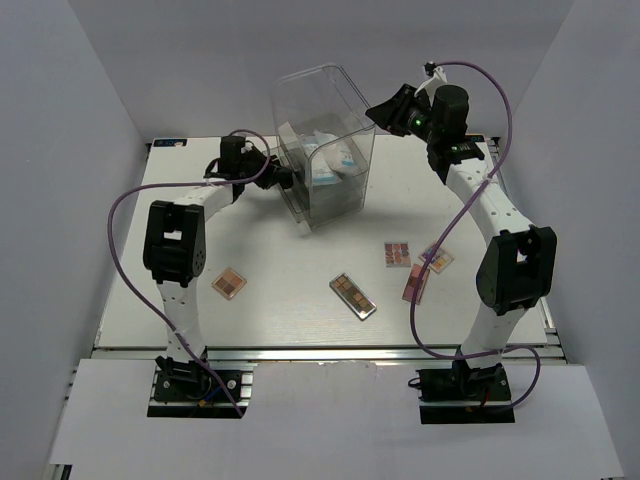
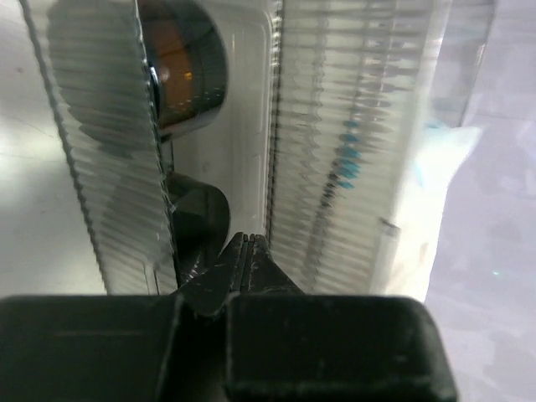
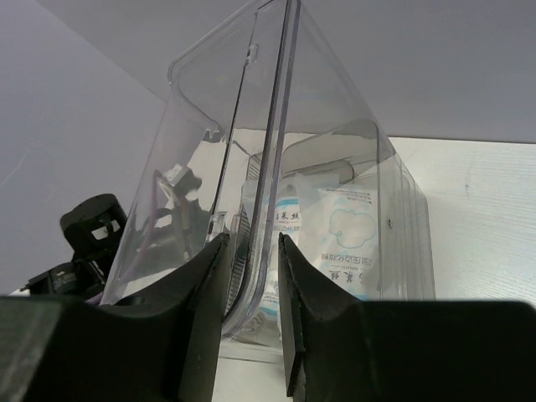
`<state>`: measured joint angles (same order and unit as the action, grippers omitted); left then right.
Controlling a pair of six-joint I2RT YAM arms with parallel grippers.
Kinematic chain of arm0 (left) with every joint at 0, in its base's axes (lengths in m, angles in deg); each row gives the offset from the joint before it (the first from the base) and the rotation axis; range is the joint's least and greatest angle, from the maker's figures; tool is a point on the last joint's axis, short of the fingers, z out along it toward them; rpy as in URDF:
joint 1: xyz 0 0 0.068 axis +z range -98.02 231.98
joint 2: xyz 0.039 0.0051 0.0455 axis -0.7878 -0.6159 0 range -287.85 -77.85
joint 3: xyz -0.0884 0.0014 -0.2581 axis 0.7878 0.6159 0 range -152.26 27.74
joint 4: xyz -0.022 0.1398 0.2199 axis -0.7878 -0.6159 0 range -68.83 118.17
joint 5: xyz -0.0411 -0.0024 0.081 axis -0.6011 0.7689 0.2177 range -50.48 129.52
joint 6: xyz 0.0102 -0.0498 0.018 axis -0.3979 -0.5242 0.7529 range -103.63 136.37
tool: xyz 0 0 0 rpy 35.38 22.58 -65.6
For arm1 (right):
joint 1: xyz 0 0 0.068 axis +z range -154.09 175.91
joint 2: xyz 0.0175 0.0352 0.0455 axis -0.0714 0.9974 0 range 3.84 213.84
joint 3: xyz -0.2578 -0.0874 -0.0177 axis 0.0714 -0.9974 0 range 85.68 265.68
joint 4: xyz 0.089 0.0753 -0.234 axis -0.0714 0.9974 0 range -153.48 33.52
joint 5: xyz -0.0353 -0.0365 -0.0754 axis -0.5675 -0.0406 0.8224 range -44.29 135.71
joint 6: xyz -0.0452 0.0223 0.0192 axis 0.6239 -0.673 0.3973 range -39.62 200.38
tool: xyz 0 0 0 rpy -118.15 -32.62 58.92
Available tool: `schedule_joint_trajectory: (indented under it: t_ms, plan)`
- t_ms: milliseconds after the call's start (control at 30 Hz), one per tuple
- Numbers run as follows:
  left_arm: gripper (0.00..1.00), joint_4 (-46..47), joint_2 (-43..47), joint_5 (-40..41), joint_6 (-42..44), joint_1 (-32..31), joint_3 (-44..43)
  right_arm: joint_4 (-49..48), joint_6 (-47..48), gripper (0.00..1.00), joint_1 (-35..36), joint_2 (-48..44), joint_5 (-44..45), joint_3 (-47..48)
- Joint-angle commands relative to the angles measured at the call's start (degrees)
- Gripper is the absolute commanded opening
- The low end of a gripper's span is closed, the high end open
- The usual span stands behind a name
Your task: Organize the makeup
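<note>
While the right tool (image 3: 251, 244) is clamping the thin upper wall of the clear drawer box (image 3: 335, 167) between part-closed jaws, the left tool (image 2: 249, 248) is nosing in at the box's ribbed left side with its fingers shut tight together. Whether a thin lip is sitting between them, I cannot tell.

From above, the box is standing at the back of the surface (image 1: 270, 250), lid raised, between the two arms. My read is that this is the open-the-box step, with one arm bracing and the other holding the container so things can go in. Two white packets (image 3: 339, 226) are lying inside it.

Five palettes are waiting out on the surface:
- a small brown palette (image 1: 229, 283) is lying near the left arm
- a long brown palette (image 1: 353, 296) is lying in the middle
- a multicolour palette (image 1: 397, 254) and two pink palettes (image 1: 436, 259) are lying close together beside the right arm

Next, I judge, one tool is going to have to let go, spread wide and drop low onto a flat palette, catching it by its edges, while the other is keeping the box steady.

As for writing, the packets are showing blue print, a cloud-shaped drawing and lines of characters, all too small to read. No brand is coming through anywhere else.
</note>
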<state>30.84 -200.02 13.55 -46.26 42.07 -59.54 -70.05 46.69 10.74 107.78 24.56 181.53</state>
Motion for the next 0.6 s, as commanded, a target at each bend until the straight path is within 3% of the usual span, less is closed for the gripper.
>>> schedule_joint_trajectory:
  t_ms: [0, 267, 333, 567]
  plan:
    - [0.02, -3.4, 9.4, 3.9, 6.1, 1.0, -3.1, 5.3, 1.8, 0.33, 2.3, -0.3, -5.1, -2.3]
    - [0.05, -11.2, 19.7, 13.0, 11.2, 2.5, 4.8, 5.6, 2.0, 0.33, 2.3, -0.4, -5.0, -2.7]
    - [0.00, -14.8, 19.8, 14.9, 11.5, 2.7, 5.6, 5.6, 2.0, 0.33, 2.3, -0.5, -4.9, -2.7]
    - [0.00, -20.7, 15.3, 15.9, 12.2, 2.9, 5.7, 5.9, 2.6, 0.32, 2.4, -0.8, -5.0, -2.9]
